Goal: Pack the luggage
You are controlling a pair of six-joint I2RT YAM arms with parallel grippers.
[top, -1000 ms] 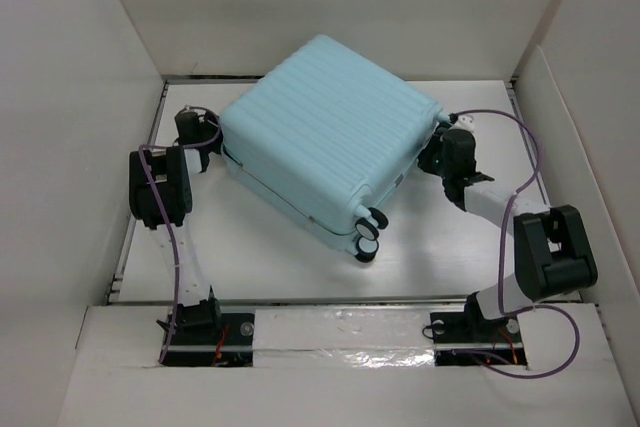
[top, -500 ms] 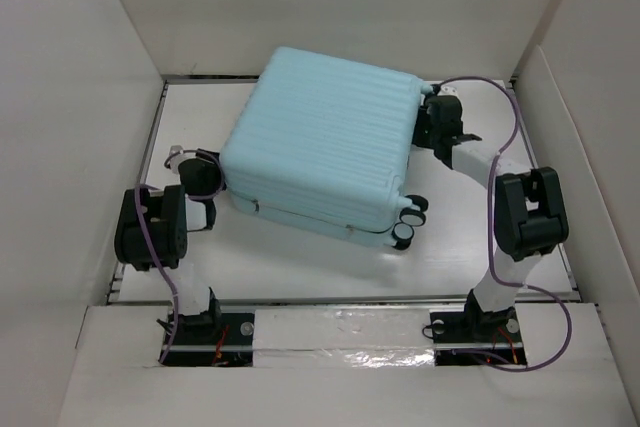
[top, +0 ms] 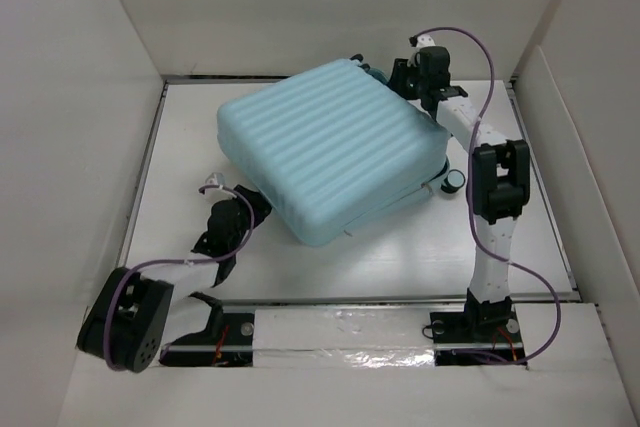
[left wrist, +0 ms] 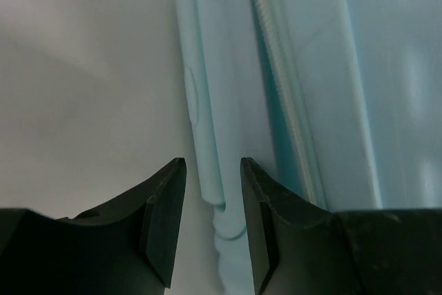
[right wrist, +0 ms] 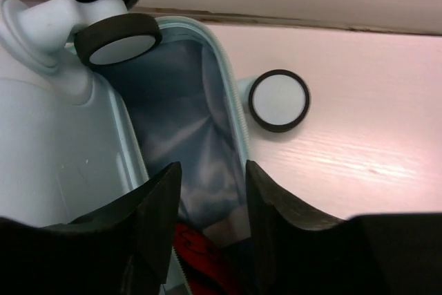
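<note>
The luggage (top: 330, 157), a pale aqua ribbed suitcase, lies flat in the middle of the white table. My left gripper (top: 258, 211) is low at its near-left side. In the left wrist view that gripper (left wrist: 213, 164) is open, with the end of the luggage's aqua side handle (left wrist: 199, 122) between the fingers, not pinched. My right gripper (top: 396, 77) is at the far right corner. It (right wrist: 213, 165) is open over the slightly parted shell, where blue lining (right wrist: 181, 122) and something red (right wrist: 200, 262) show.
White walls box in the table (top: 400, 257) on the left, back and right. Black-and-white wheels (right wrist: 278, 100) stick out at the luggage's far right end, one by the right arm's forearm (top: 455, 181). A taped rail (top: 340, 332) runs along the near edge.
The luggage has turned, its wheels now toward the far right. My left arm has pulled back to the near-left side. My right arm has reached to the far corner.
</note>
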